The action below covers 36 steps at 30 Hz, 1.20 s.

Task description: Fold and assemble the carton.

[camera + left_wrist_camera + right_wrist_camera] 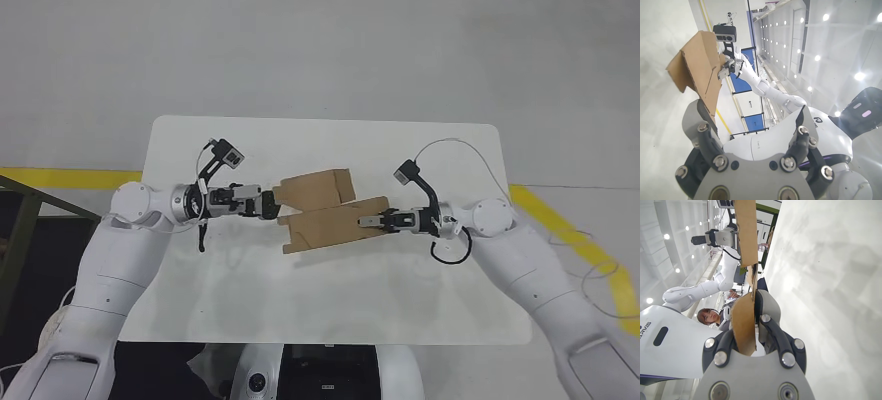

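The carton is a flat brown cardboard blank held just above the middle of the white table, one part folded up. My right gripper is shut on the carton's right flap, which runs between its fingers. My left gripper is at the carton's left edge, open. In the left wrist view its fingers stand wide apart, and one touches the carton from the side. That view also shows the right gripper clamped on the far edge.
The table has bare room in front of and behind the carton. A dark frame stands off the table's left side, and yellow tape runs on the floor to the right. A white cable loops near the right arm.
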Motion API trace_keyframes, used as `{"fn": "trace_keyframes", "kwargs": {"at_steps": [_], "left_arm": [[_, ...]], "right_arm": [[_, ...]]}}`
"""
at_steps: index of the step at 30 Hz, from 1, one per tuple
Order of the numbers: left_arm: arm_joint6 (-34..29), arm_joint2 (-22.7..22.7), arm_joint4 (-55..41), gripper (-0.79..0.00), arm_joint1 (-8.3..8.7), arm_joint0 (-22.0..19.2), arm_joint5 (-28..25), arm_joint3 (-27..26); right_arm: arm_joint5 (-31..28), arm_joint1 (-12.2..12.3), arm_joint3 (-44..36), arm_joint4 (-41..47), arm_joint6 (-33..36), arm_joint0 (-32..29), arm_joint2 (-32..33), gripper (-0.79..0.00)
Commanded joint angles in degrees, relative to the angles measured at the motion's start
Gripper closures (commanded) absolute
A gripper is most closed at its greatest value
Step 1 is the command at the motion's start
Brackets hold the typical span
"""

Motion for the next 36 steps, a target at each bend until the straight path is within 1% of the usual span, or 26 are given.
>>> {"fn": "trace_keyframes", "kwargs": {"at_steps": [1, 4, 12, 23, 24, 26, 28, 29, 33, 36], "left_arm": [[0.43, -0.01, 0.19, -0.785, -0.01, -0.1, 0.21, -0.33], [1.39, 0.56, 1.14, -0.785, -0.14, -0.6, 0.18, -0.18], [3.47, 3.11, 2.69, -0.785, -0.82, -2.53, -0.13, 2.71], [4.96, 3.7, 3.2, -0.785, -1.13, -3.61, 0.0, 4.91], [5.2, 3.74, 3.22, -0.72, -1.16, -3.62, 0.03, 4.93], [5.47, 3.77, 3.19, -0.542, -1.2, -3.61, -0.05, 4.9], [5.75, 3.78, 3.32, -0.422, -1.23, -3.58, -0.08, 4.93], [5.85, 3.78, 3.47, -0.388, -1.23, -3.6, -0.04, 4.9], [6.08, 3.84, 3.87, -0.354, -1.25, -3.53, 0.2, 5.11], [5.9, 3.98, 4.38, -0.348, -1.27, -3.58, 0.26, 5.4]], "right_arm": [[0.33, -0.15, -0.24, -0.58, -0.24, -0.03, 0.0, 0.0], [0.62, -0.37, -0.53, -1.23, -0.5, -0.1, 0.15, 0.0], [0.85, -0.75, -1.18, -1.4, -0.3, -0.62, 1.01, 0.0], [1.24, -1.34, -1.85, -2.14, 0.27, -1.06, 1.75, 0.0], [1.3, -1.4, -1.87, -2.2, 0.3, -1.07, 1.81, 0.0], [1.47, -1.53, -1.89, -2.41, 0.4, -1.1, 1.87, 0.0], [1.56, -1.64, -1.84, -2.51, 0.49, -1.11, 1.99, 0.0], [1.58, -1.69, -1.81, -2.55, 0.53, -1.12, 2.06, 0.0], [1.57, -1.88, -1.81, -2.67, 0.68, -1.21, 2.4, 0.0], [1.83, -1.97, -1.81, -3.11, 0.81, -1.21, 2.65, 0.0]]}}
